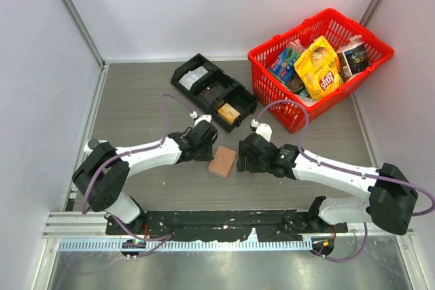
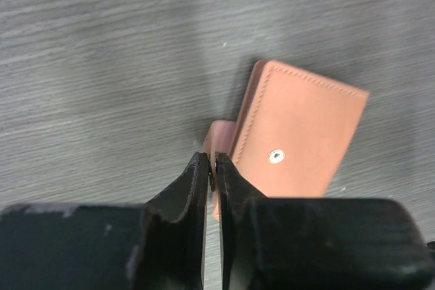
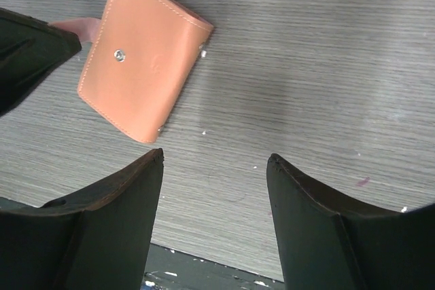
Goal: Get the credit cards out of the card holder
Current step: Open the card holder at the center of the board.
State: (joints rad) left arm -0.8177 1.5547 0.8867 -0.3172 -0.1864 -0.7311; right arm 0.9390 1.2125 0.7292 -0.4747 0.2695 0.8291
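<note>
The salmon-pink card holder (image 1: 223, 161) lies closed on the grey table between the two grippers, snap stud facing up. No cards show. My left gripper (image 1: 209, 151) is shut on the holder's small tab; in the left wrist view the fingertips (image 2: 212, 168) pinch the tab at the holder's (image 2: 299, 134) left edge. My right gripper (image 1: 239, 158) is open and empty just right of the holder. In the right wrist view (image 3: 216, 161) its jaws stand wide apart over bare table, with the holder (image 3: 143, 66) above and left of them.
A black compartment tray (image 1: 213, 91) with small items stands behind the holder. A red basket (image 1: 319, 66) full of snack packs stands at the back right. White walls enclose the table. The black front rail (image 3: 204, 269) lies close under the right gripper.
</note>
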